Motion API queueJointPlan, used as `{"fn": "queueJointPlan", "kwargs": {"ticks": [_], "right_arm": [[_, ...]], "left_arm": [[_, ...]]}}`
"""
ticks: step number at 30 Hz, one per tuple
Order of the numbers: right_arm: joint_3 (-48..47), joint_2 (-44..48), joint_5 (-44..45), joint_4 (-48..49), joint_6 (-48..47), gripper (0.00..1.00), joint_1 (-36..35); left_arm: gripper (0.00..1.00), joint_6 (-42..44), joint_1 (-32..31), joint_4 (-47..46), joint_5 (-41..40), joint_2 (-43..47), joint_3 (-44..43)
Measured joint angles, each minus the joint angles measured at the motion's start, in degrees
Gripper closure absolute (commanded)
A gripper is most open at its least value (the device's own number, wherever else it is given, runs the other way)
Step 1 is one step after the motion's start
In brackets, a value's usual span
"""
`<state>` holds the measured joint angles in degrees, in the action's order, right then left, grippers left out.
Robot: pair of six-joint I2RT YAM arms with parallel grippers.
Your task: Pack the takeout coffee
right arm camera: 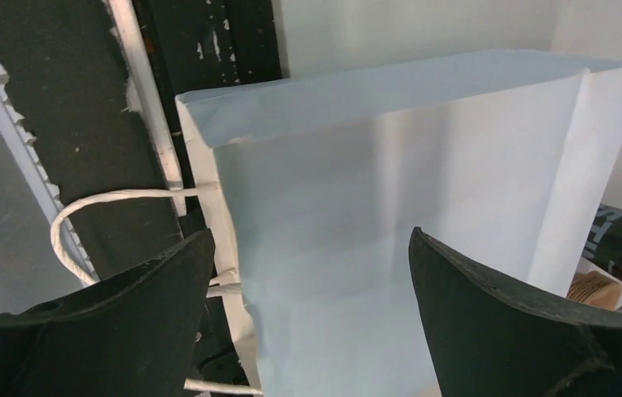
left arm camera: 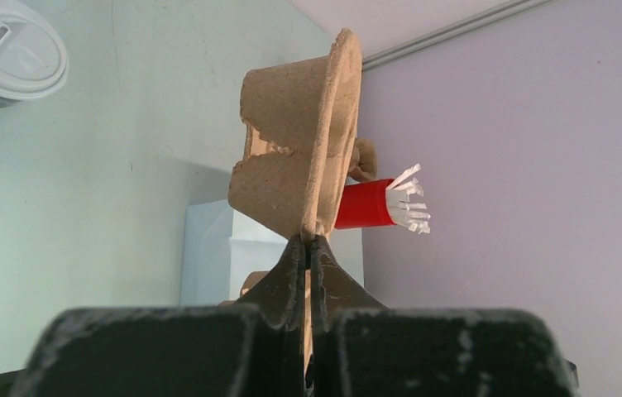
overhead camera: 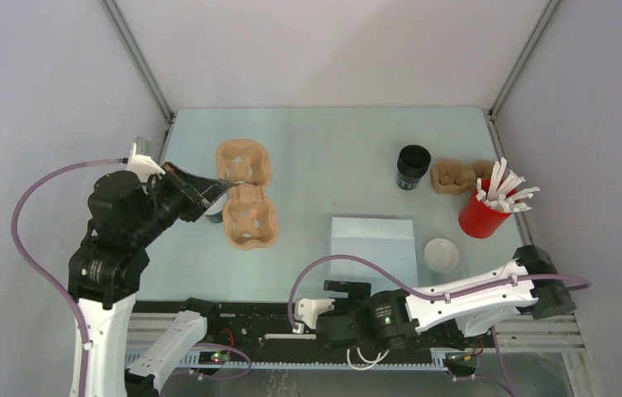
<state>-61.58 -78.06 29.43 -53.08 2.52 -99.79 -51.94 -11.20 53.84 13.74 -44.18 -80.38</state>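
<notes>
Left wrist: lidded cup (left arm camera: 10, 51) stands beside carrier (left arm camera: 291, 124), red cup (left arm camera: 363, 205) beyond

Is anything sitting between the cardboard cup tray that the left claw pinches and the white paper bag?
Nothing visible does. Only bare table lies between the cup tray, pinched by the left gripper, and the paper bag.

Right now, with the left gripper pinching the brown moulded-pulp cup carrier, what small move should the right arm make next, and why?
Probably ease the open right gripper onto the near edge of the flat white paper bag and close. The bag lies folded, framed by its fingers, while the left gripper is shut on the rim of the cup carrier.
</notes>
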Motion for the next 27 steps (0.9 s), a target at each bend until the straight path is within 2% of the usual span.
{"fn": "queueJointPlan", "kwargs": {"ticks": [7, 15, 19, 23, 26, 27], "right_arm": [[0.4, -1.6, 3.0, -1.9, 1.3, 0.06, -3.7], [-1.2, -12.2, 20.1, -7.2, 6.7, 0.17, -4.5], [-2.3, -14.7, 24.3, -9.1, 7.7, 0.36, -4.8], [-4.0, -16.0, 26.6, -10.5, 8.8, 0.62, -5.4], [-5.7, -16.0, 27.3, -11.1, 8.4, 0.73, -4.9], [-6.4, -16.0, 27.3, -11.3, 8.0, 0.81, -4.4]], "left_arm": [[1.00, 0.1, 0.2, 0.8, 0.6, 0.0, -0.1], [1.00, 0.1, 0.3, 0.9, 0.6, 2.6, -0.1], [1.00, 0.1, 0.3, 1.2, 0.5, 4.7, -0.1], [1.00, 0.1, 0.3, 1.7, 0.5, 6.2, -0.1], [1.00, 0.1, 0.3, 2.0, 0.5, 6.9, -0.1], [1.00, 0.1, 0.3, 2.1, 0.4, 7.0, -0.1]]}}
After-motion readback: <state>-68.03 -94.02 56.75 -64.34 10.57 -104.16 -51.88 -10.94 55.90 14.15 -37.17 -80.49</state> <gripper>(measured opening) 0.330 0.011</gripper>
